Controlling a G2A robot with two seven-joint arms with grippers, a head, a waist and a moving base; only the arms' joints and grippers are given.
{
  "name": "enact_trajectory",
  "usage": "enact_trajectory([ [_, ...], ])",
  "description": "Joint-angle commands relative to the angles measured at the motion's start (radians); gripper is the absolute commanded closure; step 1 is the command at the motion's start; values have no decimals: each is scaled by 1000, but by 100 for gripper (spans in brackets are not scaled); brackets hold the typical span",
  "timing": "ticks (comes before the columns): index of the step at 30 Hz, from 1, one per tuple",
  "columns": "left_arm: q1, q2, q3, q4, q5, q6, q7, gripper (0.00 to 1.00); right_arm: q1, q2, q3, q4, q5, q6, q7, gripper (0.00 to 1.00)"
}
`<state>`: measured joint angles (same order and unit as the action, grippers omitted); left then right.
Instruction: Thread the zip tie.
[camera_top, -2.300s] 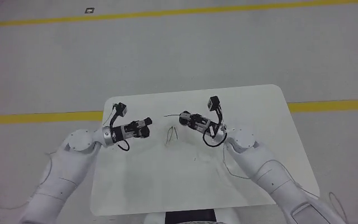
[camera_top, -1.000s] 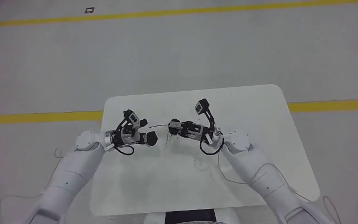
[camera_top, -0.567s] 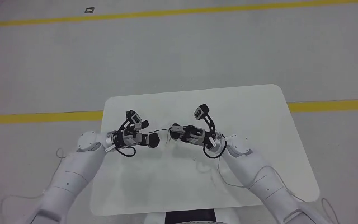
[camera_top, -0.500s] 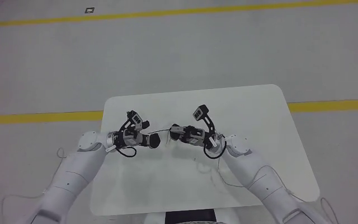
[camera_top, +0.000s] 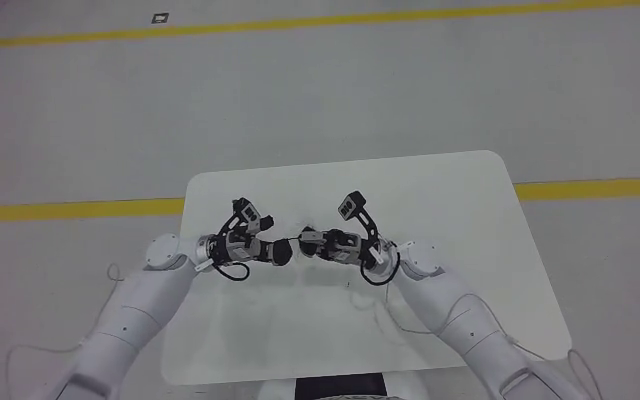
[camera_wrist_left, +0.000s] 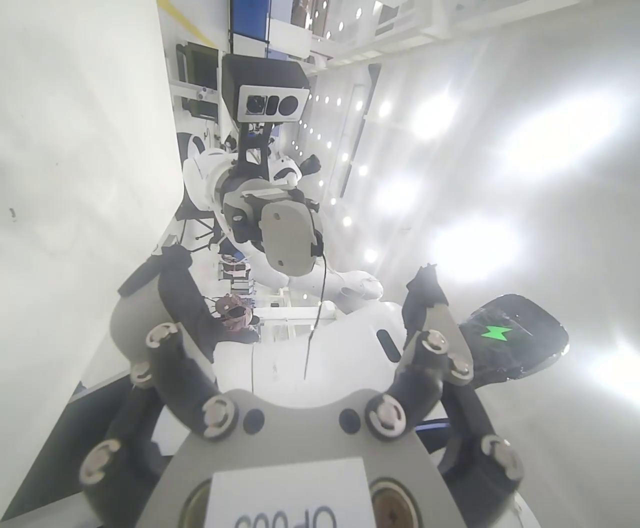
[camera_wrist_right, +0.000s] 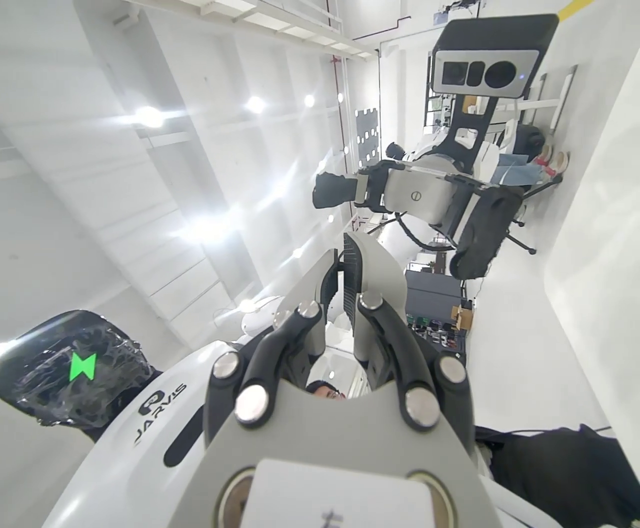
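Start at your left. Over the last couple of seconds the left pincer (camera_wrist_left: 297, 265) has moved a little inward, still left of the desk's middle, and the wrist has rolled on the way. Its fingers (camera_wrist_left: 180, 305) stand spread wide, with nothing between them yet.

Between the two arms is the zip tie (camera_wrist_left: 317, 320), a thin black strand held up off the desk. In the left wrist view it trails from the other arm's grip. Its free end lies in the open gap of the left pincer and, as far as you can see, touches neither finger. Which end is the head and which the tail is too fine to tell.

On your right, the right pincer (camera_wrist_right: 342, 257) has also come inward, from well apart to almost tip to tip with the left one. Its fingers are pressed together on the strand, as they were when the tie first stuck out towards the left arm.

For you, this means the approach looks finished and the hand-over is set up. I judge that the left pincer must next close on the free end, so the strip can be bent round and fed through its own head. No loop has formed yet. A strand this thin will flex aside easily, so close slowly.
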<state>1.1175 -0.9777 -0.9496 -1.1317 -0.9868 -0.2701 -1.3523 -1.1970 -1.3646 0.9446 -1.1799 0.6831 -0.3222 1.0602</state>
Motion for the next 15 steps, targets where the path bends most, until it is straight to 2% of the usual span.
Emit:
enact_trajectory([
  [1,3,0,-1,-5,2,3,-4,0,-1,0,-4,1,-9,3,-7,100],
  [15,3,-2,-4,-9,18,5,-16,0,-1,-6,-9,13,-8,-15,-49,100],
])
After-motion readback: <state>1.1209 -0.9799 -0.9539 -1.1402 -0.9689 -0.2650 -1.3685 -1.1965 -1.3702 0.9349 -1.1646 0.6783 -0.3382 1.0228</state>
